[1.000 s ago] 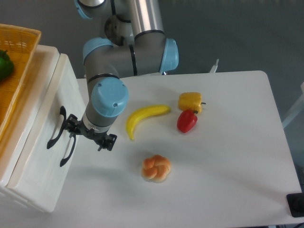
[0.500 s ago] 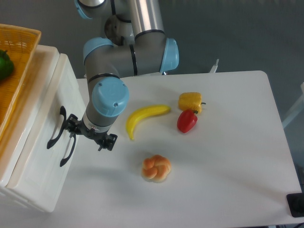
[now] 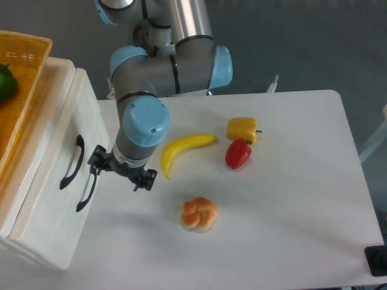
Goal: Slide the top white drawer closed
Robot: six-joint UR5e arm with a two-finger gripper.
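Both fingers [image 3: 98, 158] spread, holding nothing, beside the top white drawer [image 3: 54, 151].

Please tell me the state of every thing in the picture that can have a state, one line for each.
top white drawer: nearly flush with the cabinet front, handle free.
lower drawer: looks shut.
claw: beside the drawer handles, empty; open.
yellow basket: on top of the cabinet, holding a green item.

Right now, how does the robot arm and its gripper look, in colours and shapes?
The arm has thick silver-grey cylindrical links with rounded light-blue joint caps. At its end sits a small black two-finger gripper with a dark, angular body. No cables or markings are clearly visible.
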